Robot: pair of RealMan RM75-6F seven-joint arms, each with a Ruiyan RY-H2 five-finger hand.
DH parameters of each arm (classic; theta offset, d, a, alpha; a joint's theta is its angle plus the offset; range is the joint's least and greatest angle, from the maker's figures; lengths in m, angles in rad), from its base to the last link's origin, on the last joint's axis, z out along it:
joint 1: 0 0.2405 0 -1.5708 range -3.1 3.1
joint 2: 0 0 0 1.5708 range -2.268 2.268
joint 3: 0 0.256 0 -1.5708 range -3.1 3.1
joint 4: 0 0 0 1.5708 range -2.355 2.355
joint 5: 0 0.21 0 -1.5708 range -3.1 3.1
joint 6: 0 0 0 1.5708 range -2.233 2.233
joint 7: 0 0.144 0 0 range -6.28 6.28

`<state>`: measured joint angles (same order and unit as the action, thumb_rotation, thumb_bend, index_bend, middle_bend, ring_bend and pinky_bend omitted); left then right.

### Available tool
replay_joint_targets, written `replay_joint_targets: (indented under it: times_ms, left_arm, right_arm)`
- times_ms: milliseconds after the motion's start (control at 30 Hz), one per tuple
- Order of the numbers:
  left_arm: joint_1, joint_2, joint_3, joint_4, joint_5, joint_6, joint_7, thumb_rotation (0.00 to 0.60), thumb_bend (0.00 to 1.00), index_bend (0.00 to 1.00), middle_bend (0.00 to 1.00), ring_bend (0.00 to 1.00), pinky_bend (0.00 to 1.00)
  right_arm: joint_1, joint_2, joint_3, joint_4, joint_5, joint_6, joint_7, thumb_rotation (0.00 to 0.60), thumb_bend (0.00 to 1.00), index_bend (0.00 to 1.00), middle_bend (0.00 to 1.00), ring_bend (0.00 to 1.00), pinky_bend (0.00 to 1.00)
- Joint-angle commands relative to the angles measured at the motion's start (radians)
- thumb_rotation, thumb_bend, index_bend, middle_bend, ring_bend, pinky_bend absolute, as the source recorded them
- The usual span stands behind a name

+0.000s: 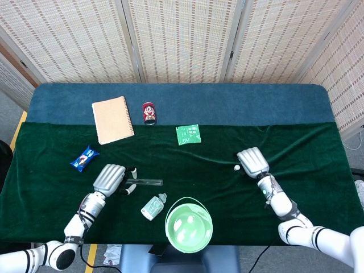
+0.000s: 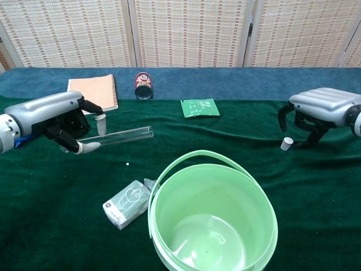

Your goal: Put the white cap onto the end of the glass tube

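My left hand (image 1: 108,178) (image 2: 53,117) holds a clear glass tube (image 1: 144,182) (image 2: 117,135) above the green cloth, its open end pointing right. The small white cap (image 1: 236,168) (image 2: 287,143) stands on the cloth at the right. My right hand (image 1: 252,162) (image 2: 321,109) hovers just right of the cap, fingers curled downward and apart around nothing; its fingertips are close to the cap but not touching it.
A green bucket (image 1: 189,224) (image 2: 212,217) sits at the front centre, a small pack of tissues to its left. Further back lie a notebook (image 1: 112,119), a red can (image 1: 149,112), a green packet (image 1: 188,135) and a blue wrapper (image 1: 84,158).
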<state>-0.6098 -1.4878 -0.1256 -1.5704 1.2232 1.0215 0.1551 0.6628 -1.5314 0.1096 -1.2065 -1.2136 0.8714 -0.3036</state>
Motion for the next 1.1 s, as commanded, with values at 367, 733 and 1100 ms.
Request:
replay_joint_targets:
  times_ms: [367,733,1100]
  left_arm:
    - [0.000,-0.003,0.002,0.008,0.002,-0.004,-0.007,0.600,0.50,0.67,0.94,0.89,0.91]
    - [0.004,-0.002,0.004,0.012,0.002,-0.004,-0.013,0.600,0.51,0.67,0.94,0.89,0.91]
    - [0.007,0.004,-0.002,0.013,0.002,-0.004,-0.034,0.600,0.51,0.67,0.94,0.89,0.91]
  right_arm:
    - [0.008,-0.010,-0.003,0.007,0.018,-0.018,-0.024,0.600,0.35,0.48,0.91,1.00,1.00]
    - [0.015,-0.021,-0.002,0.011,0.034,-0.028,-0.043,0.600,0.35,0.50,0.91,1.00,1.00]
    - [0.021,-0.007,0.013,-0.022,0.058,-0.025,-0.058,0.600,0.48,0.61,0.92,1.00,1.00]
